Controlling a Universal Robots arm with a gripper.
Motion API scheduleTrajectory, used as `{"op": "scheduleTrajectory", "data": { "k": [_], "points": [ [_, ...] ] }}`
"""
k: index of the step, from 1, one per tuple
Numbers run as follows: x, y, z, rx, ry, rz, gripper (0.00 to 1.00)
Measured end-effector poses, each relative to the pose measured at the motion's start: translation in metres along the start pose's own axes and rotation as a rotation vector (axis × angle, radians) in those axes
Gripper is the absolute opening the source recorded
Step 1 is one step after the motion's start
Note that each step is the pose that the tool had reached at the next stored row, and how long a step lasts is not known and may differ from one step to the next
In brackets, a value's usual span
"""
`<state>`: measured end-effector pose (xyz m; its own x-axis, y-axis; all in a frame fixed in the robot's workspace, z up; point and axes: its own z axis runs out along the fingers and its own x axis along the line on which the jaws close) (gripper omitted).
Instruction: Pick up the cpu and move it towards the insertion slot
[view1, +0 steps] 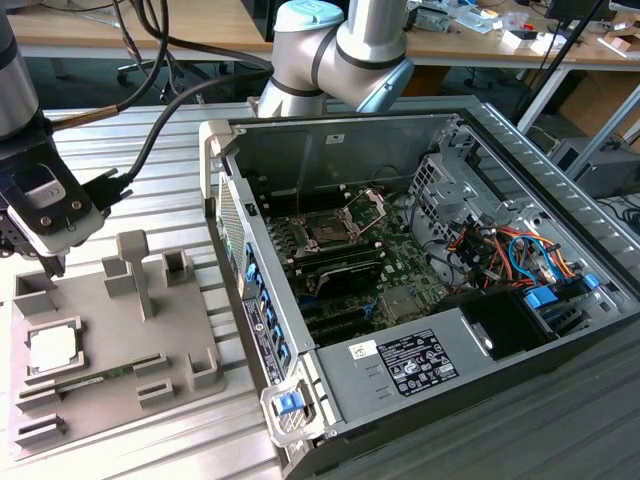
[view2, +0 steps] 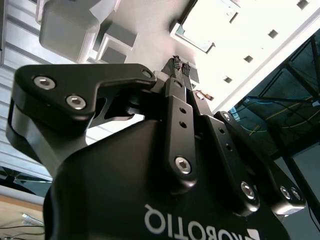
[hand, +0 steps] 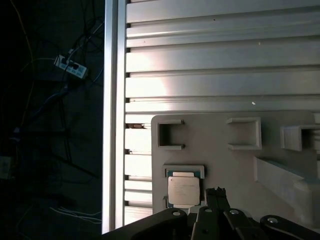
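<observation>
The cpu (view1: 52, 350) is seated flat in a square recess near one corner of the grey holder plate (view1: 110, 400), apparently so that it is kept level and squared for a grasp from above. The insertion slot (view1: 325, 232) is found well apart from that plate, inside the open computer case (view1: 300, 140), with its hinged metal frame seemingly lifted to leave the socket exposed. The gripper (view1: 55, 265) is held above the plate's cpu corner, fingertips drawn together with nothing between them; their height over the plate cannot be judged, and the plate's near edge is in full view.
</observation>
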<state>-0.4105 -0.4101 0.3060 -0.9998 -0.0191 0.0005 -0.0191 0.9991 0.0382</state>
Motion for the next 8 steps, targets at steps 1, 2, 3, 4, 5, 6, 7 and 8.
{"op": "scheduleTrajectory", "data": {
  "k": [1,2,3,4,5,6,7,8],
  "points": [
    [0.0000,0.0000,0.0002,0.0000,0.0000,0.000,0.11],
    [0.0000,0.0000,0.0003,0.0000,0.0000,0.000,0.11],
    [0.0000,-0.0001,0.0005,0.0000,0.0000,0.000,0.11],
    [0.0000,-0.0001,0.0007,0.0001,0.0000,0.000,0.11],
    [0.0000,-0.0001,0.0009,0.0000,0.0000,0.000,0.11],
    [0.0000,-0.0001,0.0010,0.0000,0.0000,0.000,0.11],
    [0.0000,-0.0002,0.0014,0.0000,0.0000,0.000,0.11],
    [0.0000,-0.0003,0.0016,0.0000,-0.0001,0.000,0.11]
  ]
}}
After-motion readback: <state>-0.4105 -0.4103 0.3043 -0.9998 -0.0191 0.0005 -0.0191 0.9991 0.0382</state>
